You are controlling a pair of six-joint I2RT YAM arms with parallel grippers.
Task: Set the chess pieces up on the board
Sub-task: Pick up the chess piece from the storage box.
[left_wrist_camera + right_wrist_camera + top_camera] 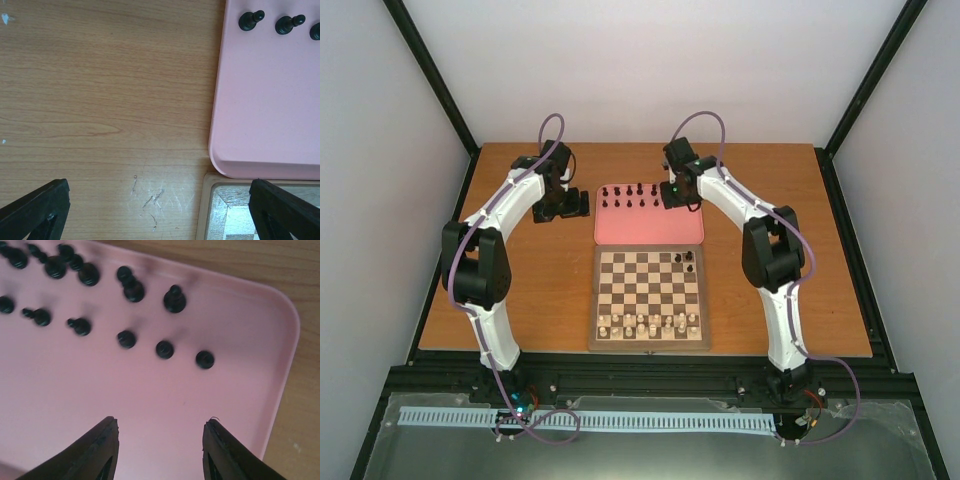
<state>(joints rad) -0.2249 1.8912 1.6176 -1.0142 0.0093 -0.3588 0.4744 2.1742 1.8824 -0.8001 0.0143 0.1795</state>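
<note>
Several black chess pieces [632,195] stand along the far part of the pink tray [650,228]; in the right wrist view they [130,287] stand in two rows. Three black pieces [687,261] stand at the far right corner of the board [649,298]. My right gripper [160,432] is open and empty above the tray, near its right side [678,193]. My left gripper [160,200] is open and empty over bare table left of the tray [572,205], with the board's corner [220,200] under its right finger.
Cream pieces [648,324] fill the board's two near rows. The pink tray [265,110] lies against the board's far edge. The wooden table [540,280] extends to both sides, bounded by black frame rails.
</note>
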